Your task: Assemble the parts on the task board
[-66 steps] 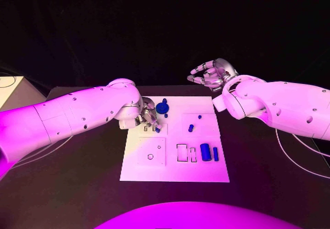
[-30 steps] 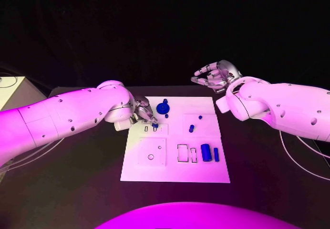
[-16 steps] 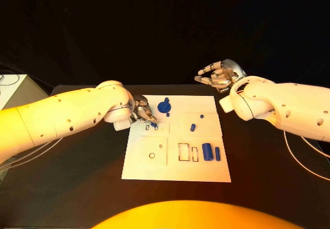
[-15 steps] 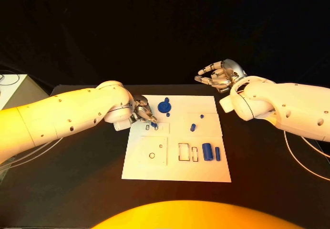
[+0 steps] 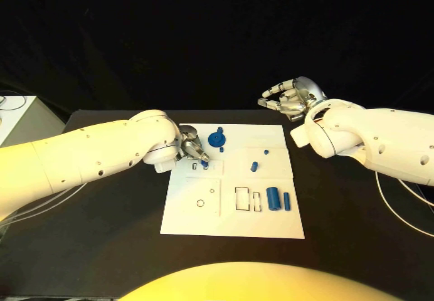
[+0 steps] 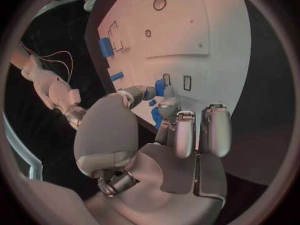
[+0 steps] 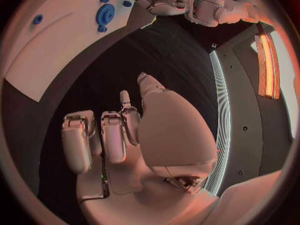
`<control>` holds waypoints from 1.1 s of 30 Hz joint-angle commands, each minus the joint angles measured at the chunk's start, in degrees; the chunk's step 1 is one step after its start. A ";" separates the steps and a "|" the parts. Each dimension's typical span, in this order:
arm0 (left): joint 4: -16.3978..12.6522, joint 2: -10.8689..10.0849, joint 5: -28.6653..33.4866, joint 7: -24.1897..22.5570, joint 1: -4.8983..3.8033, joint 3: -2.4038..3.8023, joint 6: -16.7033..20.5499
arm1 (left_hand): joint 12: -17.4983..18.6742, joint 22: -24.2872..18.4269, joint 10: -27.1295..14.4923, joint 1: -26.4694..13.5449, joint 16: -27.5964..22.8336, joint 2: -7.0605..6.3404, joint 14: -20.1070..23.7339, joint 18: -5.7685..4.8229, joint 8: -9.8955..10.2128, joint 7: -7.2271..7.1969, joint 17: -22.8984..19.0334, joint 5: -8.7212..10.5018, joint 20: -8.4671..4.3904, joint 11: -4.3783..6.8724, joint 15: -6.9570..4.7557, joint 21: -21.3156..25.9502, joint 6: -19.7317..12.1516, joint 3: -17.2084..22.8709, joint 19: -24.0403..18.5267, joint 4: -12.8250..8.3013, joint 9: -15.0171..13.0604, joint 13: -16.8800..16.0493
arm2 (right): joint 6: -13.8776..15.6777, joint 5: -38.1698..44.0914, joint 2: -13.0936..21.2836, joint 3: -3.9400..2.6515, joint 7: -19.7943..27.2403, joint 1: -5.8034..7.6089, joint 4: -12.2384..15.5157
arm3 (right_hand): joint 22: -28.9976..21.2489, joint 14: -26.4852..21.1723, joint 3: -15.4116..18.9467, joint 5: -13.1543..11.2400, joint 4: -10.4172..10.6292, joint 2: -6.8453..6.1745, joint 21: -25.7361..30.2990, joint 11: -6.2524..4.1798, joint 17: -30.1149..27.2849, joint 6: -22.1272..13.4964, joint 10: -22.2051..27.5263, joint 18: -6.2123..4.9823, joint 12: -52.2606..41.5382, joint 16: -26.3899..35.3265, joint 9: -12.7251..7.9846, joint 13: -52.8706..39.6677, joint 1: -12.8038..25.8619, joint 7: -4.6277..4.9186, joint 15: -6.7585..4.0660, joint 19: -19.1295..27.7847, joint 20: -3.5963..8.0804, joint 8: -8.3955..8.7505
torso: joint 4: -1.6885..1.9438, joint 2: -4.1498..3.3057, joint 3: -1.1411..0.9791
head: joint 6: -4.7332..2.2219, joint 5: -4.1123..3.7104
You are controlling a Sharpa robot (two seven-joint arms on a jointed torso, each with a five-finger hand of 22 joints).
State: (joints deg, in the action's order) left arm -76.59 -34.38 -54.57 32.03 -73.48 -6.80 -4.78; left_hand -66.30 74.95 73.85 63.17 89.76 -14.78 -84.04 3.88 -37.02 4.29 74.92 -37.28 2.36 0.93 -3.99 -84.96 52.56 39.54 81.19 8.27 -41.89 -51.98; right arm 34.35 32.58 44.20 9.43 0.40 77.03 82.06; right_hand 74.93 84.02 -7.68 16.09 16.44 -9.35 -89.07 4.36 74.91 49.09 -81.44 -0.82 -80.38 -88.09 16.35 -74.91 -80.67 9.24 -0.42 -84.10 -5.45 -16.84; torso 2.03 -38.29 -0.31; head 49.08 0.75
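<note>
My arms: white rounded shells w/ small dark screw dots, thin pale cables trailing under each. My left hand [image 5: 190, 148] & right hand [image 5: 291, 98]: silver metal, segmented fingers, smooth domed palm covers.

no readable text, labels, numbers or signs on anything.

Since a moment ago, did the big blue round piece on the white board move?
No. The big blue round piece sits at the same spot near the white board's far edge, right beside the left robot hand.
</note>
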 commanded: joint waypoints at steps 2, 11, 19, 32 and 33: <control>-0.38 0.31 -2.74 -0.63 0.26 -0.02 2.10 | -0.29 1.58 0.41 0.34 0.24 0.75 -5.96 -0.83 -0.32 -0.98 15.08 0.24 -0.09 0.17 -0.27 -0.27 1.51 9.67 0.43 -10.13 -2.11 -0.04 | -0.41 0.32 0.05 0.00 0.30 -0.03 0.11 | 14.14 4.53 -0.38 -0.36 0.03 0.05 0.32 0.00 9.03 -0.55 0.46 0.47 0.30 0.36 -0.05 -5.98 0.42 -0.04 0.43 -5.32 -0.37 -0.35 | -0.03 -0.01 0.01 | 0.09 -0.04; -0.92 0.38 -4.35 -0.51 0.50 -0.06 1.06 | -0.14 1.69 0.36 0.43 0.24 0.82 -5.96 -0.85 -0.32 -1.02 15.08 0.24 -0.13 0.21 -0.31 -0.30 1.53 9.64 0.50 -10.19 -2.14 0.18 | -0.48 0.33 0.19 0.00 0.27 -0.03 0.12 | 14.12 4.52 -0.41 -0.34 -0.01 -0.01 0.36 0.00 8.98 -0.56 0.45 0.46 0.28 0.39 -0.05 -5.98 0.45 -0.05 0.43 -5.30 -0.38 -0.42 | -0.01 -0.02 0.03 | 0.36 -0.12; -1.20 0.24 -4.77 -0.13 0.56 -0.09 0.17 | -0.18 1.72 0.42 0.50 0.24 0.86 -5.96 -0.86 -0.30 -1.04 15.08 0.24 -0.15 0.24 -0.33 -0.31 1.53 9.63 0.53 -10.24 -2.15 0.08 | -0.57 0.34 0.20 0.02 0.25 -0.06 0.06 | 14.12 4.52 -0.41 -0.34 -0.01 -0.01 0.36 0.00 8.98 -0.56 0.45 0.46 0.28 0.39 -0.05 -5.98 0.45 -0.05 0.43 -5.30 -0.38 -0.42 | -0.02 0.00 0.01 | 0.52 -0.10; -1.76 -0.24 -4.83 0.18 0.58 -0.10 -0.53 | -0.19 1.68 0.48 0.59 0.24 0.93 -5.96 -0.85 -0.28 -1.06 15.08 0.22 -0.18 0.26 -0.37 -0.29 1.55 9.64 0.51 -10.30 -2.17 0.00 | -0.64 0.37 0.22 0.03 0.20 -0.11 0.02 | 14.15 4.53 -0.44 -0.36 -0.02 -0.07 0.32 -0.01 9.01 -0.57 0.45 0.47 0.28 0.38 -0.05 -5.96 0.52 -0.06 0.42 -5.32 -0.38 -0.50 | -0.04 -0.04 0.02 | 0.72 -0.13; -1.79 -0.26 -4.83 0.20 0.58 -0.10 -0.60 | -0.19 1.68 0.48 0.59 0.24 0.93 -5.96 -0.85 -0.28 -1.06 15.08 0.22 -0.18 0.26 -0.37 -0.29 1.55 9.64 0.51 -10.30 -2.17 0.00 | -0.65 0.37 0.21 0.03 0.20 -0.11 0.02 | 14.15 4.53 -0.44 -0.36 -0.02 -0.07 0.32 -0.01 9.01 -0.57 0.45 0.47 0.28 0.38 -0.05 -5.96 0.52 -0.06 0.42 -5.32 -0.38 -0.50 | -0.04 -0.02 0.01 | 0.72 -0.11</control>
State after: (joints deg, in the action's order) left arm -78.17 -34.68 -59.06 32.16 -72.91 -6.91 -4.21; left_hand -66.29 74.93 74.06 63.52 89.76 -14.43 -84.04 3.88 -37.13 4.28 74.91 -36.82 2.16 1.09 -3.98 -84.94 52.55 39.39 81.39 8.11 -41.90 -51.92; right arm 34.33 32.59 44.40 9.46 0.35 76.96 82.02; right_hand 74.91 84.01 -7.68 16.09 16.44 -9.35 -89.06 4.36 74.91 48.88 -81.44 -0.82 -80.38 -88.09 16.36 -74.95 -80.68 9.04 -0.42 -84.10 -5.46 -17.06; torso 2.00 -38.30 -0.29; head 49.80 0.64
